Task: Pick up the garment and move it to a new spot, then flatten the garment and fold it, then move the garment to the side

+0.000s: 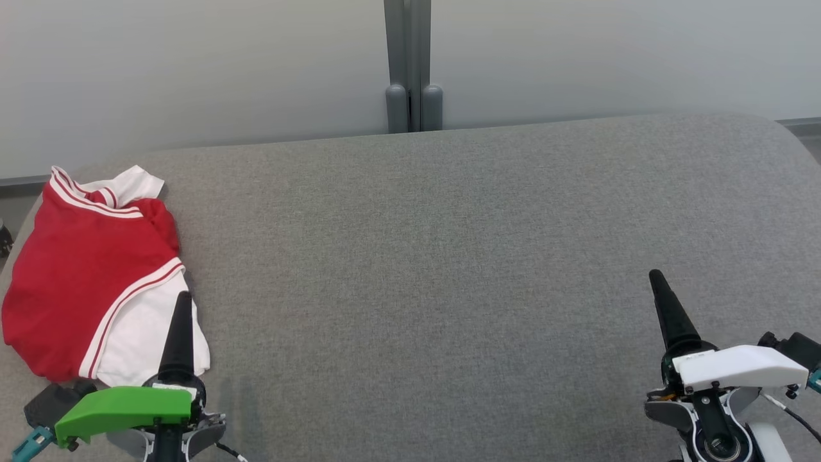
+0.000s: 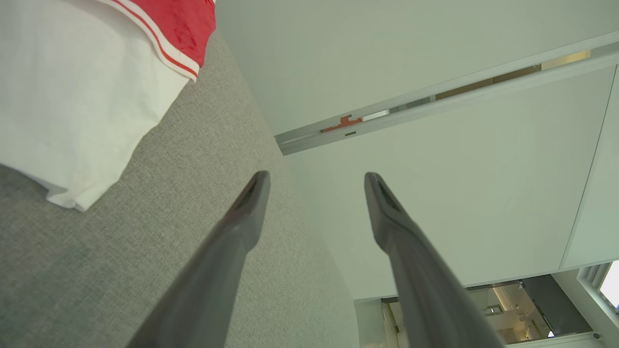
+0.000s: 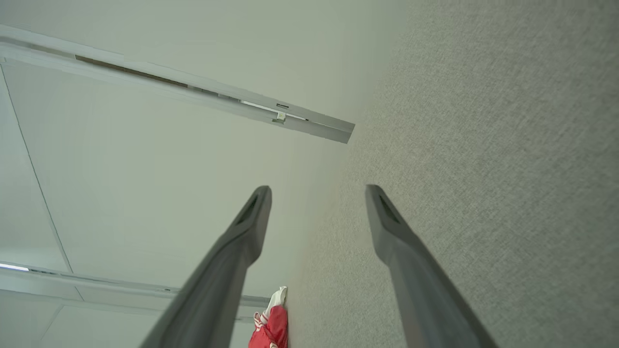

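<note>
Garment (image 1: pixel 83 269) is seen lying in a loosely folded heap at the left end of the grey tabletop (image 1: pixel 449 256), with the red body uppermost and a white sleeve turned toward the near edge. The left tool (image 2: pixel 316 176) is held just beside that sleeve, apart from it, with its fingers spread wide and gripping nothing. The right tool (image 3: pixel 317 189) is likewise spread wide and gripping nothing, well apart from the garment at the near right.
</note>
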{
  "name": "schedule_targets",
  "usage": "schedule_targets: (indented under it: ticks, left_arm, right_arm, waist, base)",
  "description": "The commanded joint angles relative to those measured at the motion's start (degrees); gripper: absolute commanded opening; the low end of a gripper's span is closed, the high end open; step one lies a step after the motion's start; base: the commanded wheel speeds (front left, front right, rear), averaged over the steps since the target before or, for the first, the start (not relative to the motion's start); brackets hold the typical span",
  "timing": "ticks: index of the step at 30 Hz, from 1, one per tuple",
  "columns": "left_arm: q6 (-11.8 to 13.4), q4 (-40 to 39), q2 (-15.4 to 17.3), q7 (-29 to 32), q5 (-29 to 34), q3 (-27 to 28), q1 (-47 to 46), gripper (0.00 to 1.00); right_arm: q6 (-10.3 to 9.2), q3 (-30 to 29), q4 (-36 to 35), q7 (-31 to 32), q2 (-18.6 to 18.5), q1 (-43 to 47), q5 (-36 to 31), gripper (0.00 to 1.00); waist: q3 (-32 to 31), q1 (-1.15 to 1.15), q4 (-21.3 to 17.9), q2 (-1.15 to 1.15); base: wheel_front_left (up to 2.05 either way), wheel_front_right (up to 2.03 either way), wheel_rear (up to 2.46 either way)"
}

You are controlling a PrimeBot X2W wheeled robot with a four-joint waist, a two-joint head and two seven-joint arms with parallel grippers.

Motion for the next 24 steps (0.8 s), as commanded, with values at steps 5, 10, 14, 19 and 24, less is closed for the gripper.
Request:
schedule_targets:
  ticks: [5, 10, 14, 19, 24]
  left_arm:
    - [1.9, -3.0, 0.3, -1.7, 9.9, -2.0, 0.0, 1.00]
    - [3.1, -3.7, 0.4, -2.8, 16.1, -4.0, 0.4, 1.00]
    - [3.8, -4.1, 0.4, -3.6, 19.8, -5.0, 0.6, 1.00]
    - [4.5, -4.5, 0.9, -4.7, 24.4, -6.1, 0.9, 1.00]
    - [5.4, -5.2, 1.3, -5.7, 28.7, -7.2, 1.3, 1.00]
  right_arm:
    - [0.13, 1.7, -1.8, -1.8, -0.3, 0.1, -9.7, 1.00]
    - [0.13, 3.0, -2.2, -2.9, -0.5, 0.4, -15.3, 1.00]
    - [0.14, 4.2, -2.5, -3.8, -0.8, 0.9, -19.0, 1.00]
    - [0.14, 5.2, -2.8, -4.9, -1.0, 1.5, -23.2, 1.00]
    - [0.14, 5.4, -3.3, -5.8, -1.2, 1.9, -27.1, 1.00]
  waist:
    - [-0.1, 0.00, 0.1, 0.00]
    - [-0.2, 0.00, 0.2, 0.00]
    - [-0.3, 0.00, 0.3, 0.00]
    - [-0.5, 0.00, 0.3, 0.00]
    - [-0.6, 0.00, 0.3, 0.00]
  base:
    - [0.00, 0.00, 0.00]
    - [0.00, 0.00, 0.00]
    - [0.00, 0.00, 0.00]
    - [0.00, 0.00, 0.00]
    - [0.00, 0.00, 0.00]
